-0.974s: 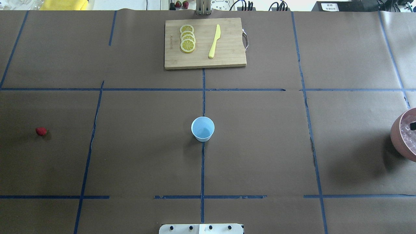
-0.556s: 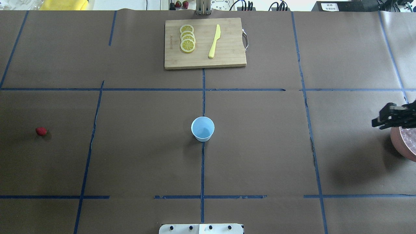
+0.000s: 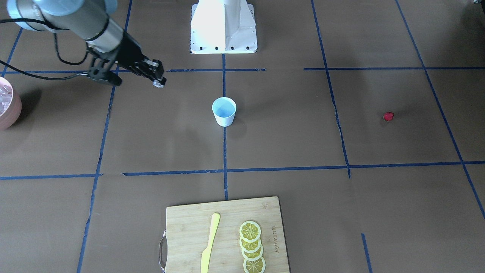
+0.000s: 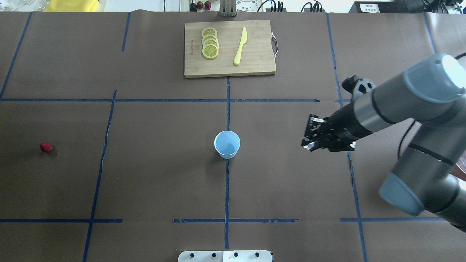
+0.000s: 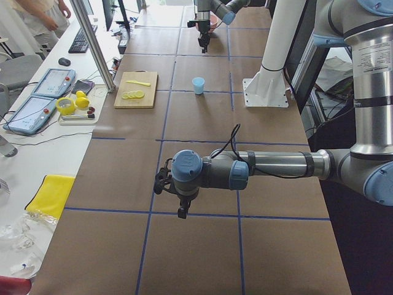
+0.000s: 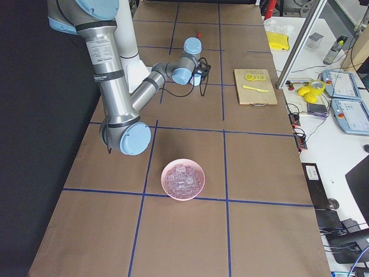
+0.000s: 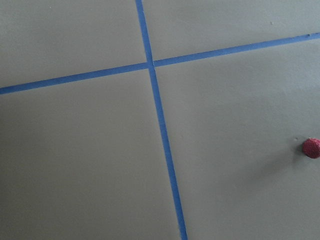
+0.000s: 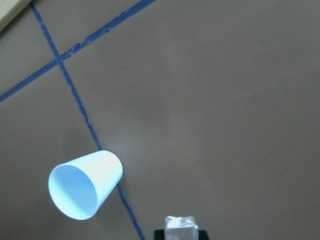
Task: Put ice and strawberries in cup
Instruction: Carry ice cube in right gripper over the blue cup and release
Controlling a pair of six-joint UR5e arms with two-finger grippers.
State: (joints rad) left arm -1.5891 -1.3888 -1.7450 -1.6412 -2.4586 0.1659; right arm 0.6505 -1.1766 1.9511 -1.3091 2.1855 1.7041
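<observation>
Ice cube [image 8: 180,223] is clamped in the right claw [image 4: 308,135], above the surface [image 4: 145,174] and well apart from the cup [image 4: 227,144]. It seems hard, light and slippery, so flat opposite faces are best. The left claw [image 5: 181,212] is empty, but whether it is open or closed I cannot tell.

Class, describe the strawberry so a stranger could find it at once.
On the brown table gridded with blue tape, find the cup at the middle. Far toward the robot's left, the strawberry lies alone. It is small, rounded and dark red, unlike the yellow lemon slices on the cutting board.
</observation>
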